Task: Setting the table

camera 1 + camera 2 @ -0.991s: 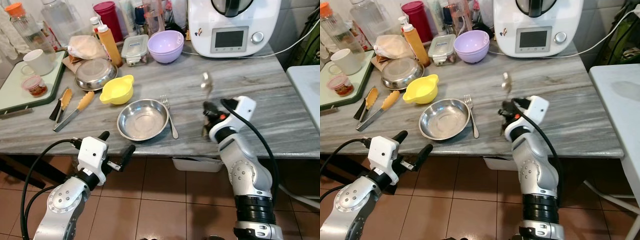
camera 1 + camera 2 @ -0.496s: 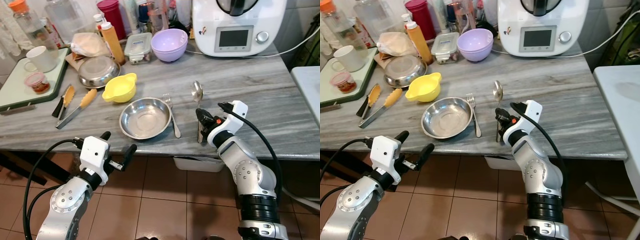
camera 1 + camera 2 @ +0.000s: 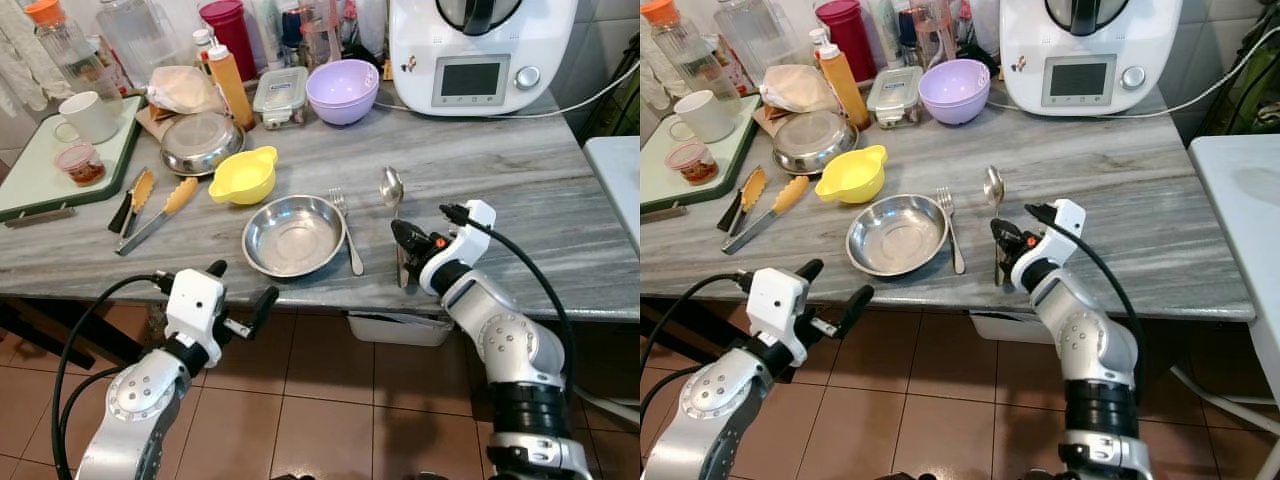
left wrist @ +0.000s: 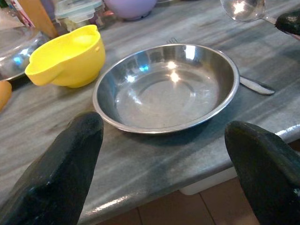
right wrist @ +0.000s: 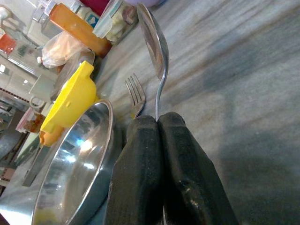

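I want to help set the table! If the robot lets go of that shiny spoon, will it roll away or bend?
Probably neither. The spoon looks like solid metal, so it is likely stiff. Its bowl is held above the grey table, but it should lie flat rather than roll. Its polished handle looks slippery, though the right gripper is shut on it.

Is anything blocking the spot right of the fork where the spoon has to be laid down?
Nothing visible does. The right gripper is shut on the spoon, which is held over bare counter apart from the fork beside the steel plate.
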Available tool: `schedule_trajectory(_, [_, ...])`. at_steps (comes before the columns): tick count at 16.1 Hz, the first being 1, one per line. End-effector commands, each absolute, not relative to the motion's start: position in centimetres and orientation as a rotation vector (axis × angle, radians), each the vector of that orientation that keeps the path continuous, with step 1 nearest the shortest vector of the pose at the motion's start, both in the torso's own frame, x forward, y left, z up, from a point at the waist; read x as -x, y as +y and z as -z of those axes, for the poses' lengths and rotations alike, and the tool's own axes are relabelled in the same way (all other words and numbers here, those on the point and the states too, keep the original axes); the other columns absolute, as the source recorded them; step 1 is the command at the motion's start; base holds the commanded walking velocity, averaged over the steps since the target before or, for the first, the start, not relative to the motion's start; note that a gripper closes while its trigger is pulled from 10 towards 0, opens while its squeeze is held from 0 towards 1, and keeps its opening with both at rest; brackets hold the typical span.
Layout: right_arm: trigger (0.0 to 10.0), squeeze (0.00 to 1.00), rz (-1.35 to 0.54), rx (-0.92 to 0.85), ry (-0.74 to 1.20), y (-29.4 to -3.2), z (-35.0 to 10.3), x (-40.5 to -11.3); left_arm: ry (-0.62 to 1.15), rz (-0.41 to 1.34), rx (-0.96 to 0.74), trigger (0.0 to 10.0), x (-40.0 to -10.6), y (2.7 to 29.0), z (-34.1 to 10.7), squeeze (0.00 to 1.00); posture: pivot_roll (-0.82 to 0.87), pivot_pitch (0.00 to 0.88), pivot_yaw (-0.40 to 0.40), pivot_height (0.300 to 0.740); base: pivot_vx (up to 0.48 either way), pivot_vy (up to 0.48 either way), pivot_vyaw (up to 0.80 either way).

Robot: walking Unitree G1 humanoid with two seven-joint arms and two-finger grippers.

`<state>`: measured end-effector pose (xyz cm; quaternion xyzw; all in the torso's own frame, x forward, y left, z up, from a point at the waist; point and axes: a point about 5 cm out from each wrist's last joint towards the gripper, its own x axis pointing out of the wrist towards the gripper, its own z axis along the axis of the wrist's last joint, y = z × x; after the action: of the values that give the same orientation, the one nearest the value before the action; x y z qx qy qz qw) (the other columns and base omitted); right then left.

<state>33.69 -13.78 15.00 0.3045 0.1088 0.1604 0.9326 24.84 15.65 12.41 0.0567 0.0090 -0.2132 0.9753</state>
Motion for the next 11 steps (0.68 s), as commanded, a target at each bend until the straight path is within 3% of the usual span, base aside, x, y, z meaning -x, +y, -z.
schedule_trajectory(1, [10.0, 0.00, -0.285, -0.649, 0.312, -13.9, -13.3, -33.7, 0.046, 0.411, -0.130, 10.0, -24.9, 16.1, -12.1, 0.00, -0.07, 0.133, 0.157, 0.740, 0.000, 0.000, 0.00])
schedule_trajectory(4, [10.0, 0.00, -0.220, -0.672, 0.316, -14.6, -13.6, -34.2, 0.054, 0.413, -0.130, 10.0, -24.9, 16.0, -11.9, 0.00, -0.07, 0.133, 0.157, 0.740, 0.000, 0.000, 0.00])
schedule_trajectory(5, [10.0, 0.40, -0.199, -0.680, 0.327, -14.9, -13.7, -34.4, 0.059, 0.419, -0.132, 10.0, -24.8, 16.0, -11.8, 0.00, -0.07, 0.133, 0.157, 0.740, 0.000, 0.000, 0.00])
schedule_trajectory(6, [10.0, 0.97, -0.198, -0.687, 0.327, -15.1, -14.0, -34.7, 0.065, 0.422, -0.134, 10.0, -24.8, 16.0, -11.6, 0.00, -0.07, 0.129, 0.160, 0.740, 0.000, 0.000, 0.00])
schedule_trajectory(11, [10.0, 1.00, -0.174, -0.619, 0.414, -15.6, -13.7, -35.3, 0.096, 0.428, -0.139, 10.0, -25.0, 16.4, -10.3, 0.00, -0.07, 0.124, 0.158, 0.740, 0.000, 0.000, 0.00])
